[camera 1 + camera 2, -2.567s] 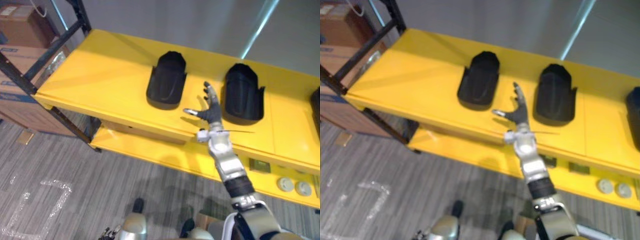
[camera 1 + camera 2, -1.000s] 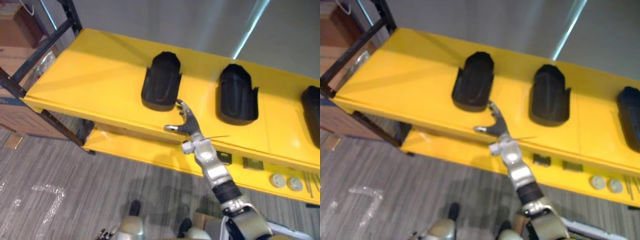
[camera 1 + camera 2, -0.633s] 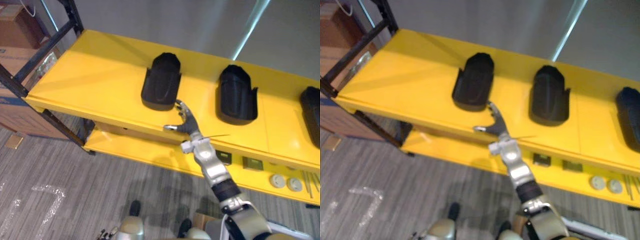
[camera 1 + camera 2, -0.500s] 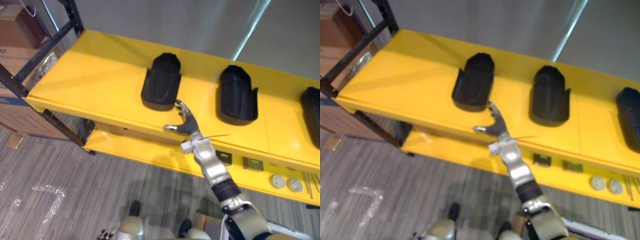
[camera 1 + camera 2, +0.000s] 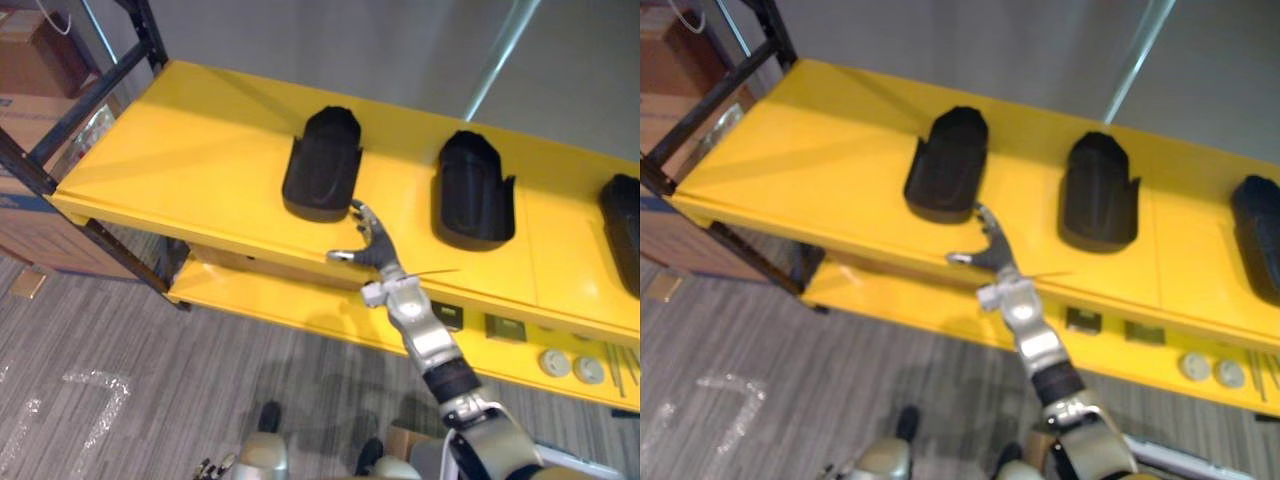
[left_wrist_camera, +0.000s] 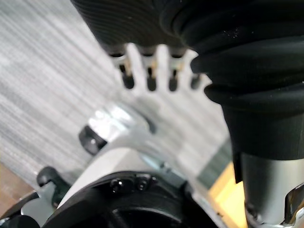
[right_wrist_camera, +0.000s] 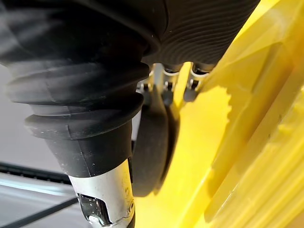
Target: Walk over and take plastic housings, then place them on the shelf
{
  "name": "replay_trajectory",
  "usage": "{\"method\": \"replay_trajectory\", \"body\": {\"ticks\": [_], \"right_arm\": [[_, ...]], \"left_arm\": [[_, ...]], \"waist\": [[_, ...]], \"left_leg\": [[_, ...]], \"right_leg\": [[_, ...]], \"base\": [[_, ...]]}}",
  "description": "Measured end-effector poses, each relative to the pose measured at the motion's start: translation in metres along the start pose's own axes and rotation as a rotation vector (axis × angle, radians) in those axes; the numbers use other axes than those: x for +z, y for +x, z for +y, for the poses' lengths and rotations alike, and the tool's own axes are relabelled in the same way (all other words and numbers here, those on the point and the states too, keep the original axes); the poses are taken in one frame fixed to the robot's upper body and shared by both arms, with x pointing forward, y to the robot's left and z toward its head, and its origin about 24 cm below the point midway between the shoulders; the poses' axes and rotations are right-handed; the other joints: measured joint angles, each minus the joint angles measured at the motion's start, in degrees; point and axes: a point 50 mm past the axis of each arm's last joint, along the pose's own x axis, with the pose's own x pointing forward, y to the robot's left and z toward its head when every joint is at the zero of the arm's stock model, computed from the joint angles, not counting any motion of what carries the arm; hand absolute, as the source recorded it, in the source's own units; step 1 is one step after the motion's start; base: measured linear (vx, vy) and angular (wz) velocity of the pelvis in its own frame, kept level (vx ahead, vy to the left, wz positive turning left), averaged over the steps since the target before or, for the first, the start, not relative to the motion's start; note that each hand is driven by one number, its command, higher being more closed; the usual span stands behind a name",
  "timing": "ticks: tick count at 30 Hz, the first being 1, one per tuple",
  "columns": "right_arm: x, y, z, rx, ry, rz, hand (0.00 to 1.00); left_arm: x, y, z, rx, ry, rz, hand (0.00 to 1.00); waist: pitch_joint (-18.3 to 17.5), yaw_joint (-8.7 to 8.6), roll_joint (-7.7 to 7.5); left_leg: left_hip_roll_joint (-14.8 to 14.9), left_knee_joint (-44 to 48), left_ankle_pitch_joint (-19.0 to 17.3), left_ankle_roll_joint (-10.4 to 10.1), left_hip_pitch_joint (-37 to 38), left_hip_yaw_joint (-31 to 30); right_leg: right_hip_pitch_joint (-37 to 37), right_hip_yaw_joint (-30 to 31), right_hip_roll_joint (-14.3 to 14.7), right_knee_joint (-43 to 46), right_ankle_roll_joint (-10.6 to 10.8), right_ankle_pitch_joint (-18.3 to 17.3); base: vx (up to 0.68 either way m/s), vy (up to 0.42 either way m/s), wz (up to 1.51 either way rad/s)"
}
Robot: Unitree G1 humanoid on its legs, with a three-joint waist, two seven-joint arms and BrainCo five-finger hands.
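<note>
1. Three black plastic housings lie in a row on the top board of a yellow shelf [image 5: 180, 150]. Each has its long axis running across the board's depth, the rounded, narrower end toward the wall and the wider, flared end toward the front edge.
2. The left housing [image 5: 322, 165] leans slightly off that line. The middle housing [image 5: 472, 190] lies well apart from it, and the third housing [image 5: 622, 225] is cut by the picture's edge.
3. The right hand [image 5: 370, 245] hangs over the front edge of the top board. Its fingers are straight and spread, the thumb is out to the side, and it holds nothing. Its fingertips are just beside the near corner of the left housing; whether they touch cannot be told.
4. The left hand [image 6: 150, 71] hangs low over the floor with straight fingers and is empty.
5. A lower tier [image 5: 300, 300] of the same yellow carries two pale round discs [image 5: 560, 362] and small dark plates [image 5: 505, 327].
6. A black metal frame [image 5: 80, 100] bears the boards at the left end, with cardboard boxes [image 5: 30, 60] stacked behind it.
7. The floor [image 5: 150, 380] is grey striped carpet, and a plain grey wall [image 5: 350, 50] backs the shelf.
8. Print on the boxes is too small to read.
</note>
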Motion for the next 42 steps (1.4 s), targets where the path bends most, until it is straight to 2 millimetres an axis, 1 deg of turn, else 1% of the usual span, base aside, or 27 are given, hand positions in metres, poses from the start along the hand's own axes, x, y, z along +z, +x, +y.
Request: {"method": "replay_trajectory", "body": {"ticks": [4, 6, 7, 8, 9, 10, 11, 12, 13, 14, 15, 16, 18, 19, 20, 21, 22, 23, 25, 28, 29, 30, 31, 32, 37, 40, 42], "right_arm": [[0.001, 0.0, -0.002, -0.034, 0.001, -0.007, 0.0], [0.012, -0.002, -0.006, -0.059, 0.014, -0.076, 0.0], [0.024, -0.004, -0.009, -0.065, 0.022, -0.139, 0.0], [0.047, -0.008, -0.016, -0.079, 0.032, -0.261, 0.0], [0.071, -0.017, -0.03, -0.121, 0.056, -0.397, 0.0], [0.085, -0.026, -0.043, -0.161, 0.081, -0.483, 0.0], [0.091, -0.033, -0.054, -0.192, 0.093, -0.529, 0.0], [0.095, -0.046, -0.076, -0.257, 0.107, -0.584, 0.0], [0.091, -0.062, -0.1, -0.325, 0.129, -0.6, 0.0], [0.087, -0.069, -0.107, -0.346, 0.145, -0.593, 0.0], [0.079, -0.079, -0.116, -0.365, 0.161, -0.573, 0.0], [0.065, -0.094, -0.123, -0.395, 0.143, -0.528, 0.0], [0.053, -0.107, -0.127, -0.427, 0.13, -0.486, 0.0], [0.042, -0.116, -0.127, -0.441, 0.133, -0.439, 0.0], [0.037, -0.121, -0.127, -0.45, 0.133, -0.418, 0.0], [0.027, -0.131, -0.127, -0.479, 0.128, -0.372, 0.0], [0.018, -0.141, -0.128, -0.529, 0.103, -0.323, 0.0], [0.014, -0.145, -0.128, -0.549, 0.091, -0.304, 0.0], [-0.001, -0.159, -0.133, -0.676, 0.092, -0.231, 0.0], [-0.026, -0.174, -0.143, -0.838, 0.076, -0.112, 0.0], [-0.038, -0.184, -0.146, -0.913, 0.061, -0.054, 0.0], [-0.043, -0.193, -0.148, -0.964, 0.048, -0.019, 0.0], [-0.047, -0.201, -0.15, -1.003, 0.04, 0.005, 0.0], [-0.05, -0.209, -0.151, -1.045, 0.036, 0.017, 0.0], [-0.044, -0.224, -0.148, -1.074, 0.042, -0.014, 0.0], [-0.041, -0.221, -0.143, -1.055, 0.06, -0.034, 0.0], [-0.041, -0.221, -0.143, -1.054, 0.06, -0.037, 0.0]], "left_arm": [[0.001, 0.0, 0.001, 0.002, 0.006, 0.006, 0.0], [0.001, 0.001, 0.003, 0.013, -0.009, 0.021, 0.0], [0.0, 0.001, 0.004, 0.016, -0.013, 0.029, 0.0], [-0.002, 0.0, 0.006, 0.024, -0.015, 0.038, 0.0], [-0.002, 0.0, 0.009, 0.036, -0.014, 0.045, 0.0], [-0.003, -0.001, 0.012, 0.047, -0.013, 0.052, 0.0], [-0.004, -0.001, 0.014, 0.061, -0.012, 0.058, 0.0], [-0.006, -0.002, 0.019, 0.084, 0.006, 0.068, 0.0], [-0.007, -0.003, 0.024, 0.103, 0.03, 0.075, 0.0], [-0.008, -0.003, 0.025, 0.11, 0.034, 0.081, 0.0], [-0.011, -0.004, 0.027, 0.119, 0.035, 0.093, 0.0], [-0.014, -0.005, 0.028, 0.125, 0.037, 0.104, 0.0], [-0.014, -0.004, 0.025, 0.118, 0.052, 0.101, 0.0], [-0.015, -0.003, 0.022, 0.107, 0.077, 0.101, 0.0], [-0.014, -0.002, 0.02, 0.1, 0.083, 0.099, 0.0], [-0.012, 0.0, 0.015, 0.088, 0.101, 0.097, 0.0], [-0.01, 0.002, 0.011, 0.083, 0.113, 0.093, 0.0], [-0.01, 0.002, 0.01, 0.081, 0.118, 0.093, 0.0], [-0.012, 0.002, 0.008, 0.073, 0.168, 0.109, 0.0], [-0.014, 0.002, 0.009, 0.079, 0.185, 0.129, 0.0], [-0.016, 0.001, 0.01, 0.085, 0.19, 0.143, 0.0], [-0.017, 0.001, 0.01, 0.084, 0.21, 0.158, 0.0], [-0.018, 0.001, 0.01, 0.083, 0.231, 0.169, 0.0], [-0.02, 0.001, 0.011, 0.083, 0.271, 0.181, 0.0], [-0.019, 0.003, 0.01, 0.053, 0.525, 0.224, 0.0], [-0.017, 0.004, 0.009, 0.046, 0.577, 0.236, 0.0], [-0.016, 0.005, 0.008, 0.04, 0.612, 0.233, 0.0]], "waist": [[-0.35, -0.16, -0.56], [-0.68, -0.36, -1.08], [-0.76, -0.51, -1.21], [-0.99, -1.27, -1.52], [-1.37, -2.17, -1.98], [-1.64, -2.79, -2.4], [-2.11, -3.19, -2.84], [-3.64, -3.89, -3.52], [-4.46, -4.91, -3.89], [-4.8, -5.12, -3.64], [-5.79, -5.94, -3.72], [-6.7, -7.48, -2.9], [-7.13, -8.43, -2.35], [-7.79, -9.26, -1.49], [-7.95, -9.54, -1.19], [-8.14, -9.72, -0.16], [-8.59, -10.12, 0.68], [-8.68, -10.36, 0.96], [-9.35, -11.02, 1.88], [-9.49, -11.02, 2.0], [-9.59, -11.07, 2.04], [-9.61, -11.26, 2.07], [-9.6, -11.43, 2.05], [-9.63, -12.32, 2.11], [-9.62, -14.72, 2.6], [-9.58, -15.8, 2.8], [-9.55, -15.96, 3.05]], "left_leg": [[0.0, -0.03, -0.02, 0.0, -0.08, 0.4], [0.04, -0.03, -0.06, -0.02, 0.12, 1.35], [0.45, -0.01, -0.09, -0.02, 0.48, 2.26], [0.56, -0.01, -0.27, -0.04, 0.92, 3.21], [0.66, -0.01, -0.36, -0.13, 1.3, 4.07], [0.73, -0.01, -0.4, -0.18, 1.76, 5.11], [0.91, 0.0, -0.47, -0.25, 2.01, 5.73], [1.32, 0.0, -0.68, -0.41, 2.04, 6.78], [1.85, -0.02, -1.02, -0.67, 2.91, 8.07], [2.07, -0.03, -1.23, -0.83, 3.08, 8.74], [2.33, -0.04, -1.43, -0.81, 3.5, 9.42], [2.65, -0.04, -1.66, -0.97, 4.07, 10.4], [2.87, -0.04, -1.74, -1.05, 4.91, 11.63], [3.02, -0.05, -1.81, -1.07, 4.71, 12.38], [3.03, -0.05, -2.0, -1.07, 4.68, 12.63], [3.04, -0.05, -2.15, -1.02, 4.28, 12.99], [3.0, -0.05, -2.16, -1.02, 3.48, 12.88], [2.97, -0.05, -2.16, -1.02, 3.24, 12.88], [2.98, -0.05, -2.19, -1.0, 2.79, 13.55], [3.0, -0.03, -2.62, -1.11, 3.85, 14.95], [3.03, -0.02, -2.79, -1.23, 4.08, 15.98], [3.03, -0.01, -3.0, -1.29, 4.41, 16.72], [3.05, 0.02, -3.21, -1.33, 4.9, 17.72], [3.06, 0.04, -3.64, -1.48, 5.18, 18.65], [3.04, 0.3, -5.65, -1.79, 8.12, 23.97], [3.17, 0.31, -6.53, -2.11, 9.81, 26.98], [3.48, 0.32, -7.17, -2.5, 10.87, 28.77]], "right_leg": [[0.03, 0.34, 0.08, -0.8, 0.02, 0.42], [-0.12, 1.11, 0.1, -0.99, 0.0, 0.6], [-0.18, 1.77, 0.14, -0.96, -0.14, 0.86], [-0.3, 2.84, 0.19, -0.95, -0.19, 0.97], [-0.45, 3.46, 0.33, -0.88, -0.31, 1.11], [-0.46, 4.13, 0.51, -0.78, -0.49, 1.23], [-0.59, 4.77, 0.66, -0.77, -0.57, 1.28], [-1.32, 6.1, 1.12, -0.73, -0.87, 1.49], [-1.2, 7.16, 1.65, -0.62, -1.05, 1.61], [-1.33, 7.99, 1.85, -0.6, -1.09, 1.61], [-1.4, 8.79, 2.11, -0.61, -1.17, 1.56], [-1.58, 9.76, 2.48, -0.39, -1.53, 1.3], [-1.71, 11.03, 2.81, -0.39, -1.91, 1.03], [-2.49, 11.68, 2.97, -0.34, -1.75, 1.08], [-2.77, 12.09, 3.02, -0.33, -1.59, 1.03], [-3.54, 12.63, 3.09, -0.43, -1.55, 1.01], [-4.29, 12.64, 3.05, -0.47, -1.52, 0.99], [-4.52, 12.69, 3.05, -0.57, -1.52, 0.99], [-5.19, 13.49, 3.16, -0.82, -1.33, 1.1], [-5.27, 14.99, 3.29, -0.85, -1.28, 1.29], [-5.23, 15.98, 3.48, -0.78, -1.54, 1.76], [-5.31, 16.81, 3.57, -1.0, -1.25, 2.16], [-5.54, 17.57, 3.69, -1.01, -1.22, 2.25], [-5.67, 18.7, 3.82, -1.06, -1.15, 2.59], [-6.02, 23.51, 4.57, -1.08, -1.11, 2.62], [-6.21, 25.92, 5.2, -0.96, -1.09, 2.63], [-6.4, 27.9, 5.84, -0.9, -1.1, 2.63]], "base": [[-0.01, -0.006, -0.04], [0.0, -0.002, -0.17], [-0.01, -0.005, -0.33], [-0.02, -0.005, -0.4], [-0.02, -0.005, -0.39], [-0.03, 0.003, -0.34], [-0.03, -0.005, -0.41], [-0.03, -0.021, -0.52], [-0.05, -0.032, -0.56], [-0.05, -0.03, -0.5], [-0.07, -0.028, -0.48], [-0.04, -0.02, -0.39], [-0.05, -0.011, -0.41], [-0.05, -0.007, -0.38], [-0.06, -0.001, -0.28], [-0.06, 0.001, -0.1], [-0.05, 0.007, -0.05], [0.0, 0.0, 0.0], [0.02, 0.016, -0.09], [0.06, 0.025, -0.25], [0.07, 0.031, -0.35], [0.09, 0.044, -0.45], [0.09, 0.043, -0.45], [0.12, 0.063, -0.53], [0.05, 0.04, -0.51], [0.02, 0.01, -0.5], [0.0, -0.011, -0.56]]}}
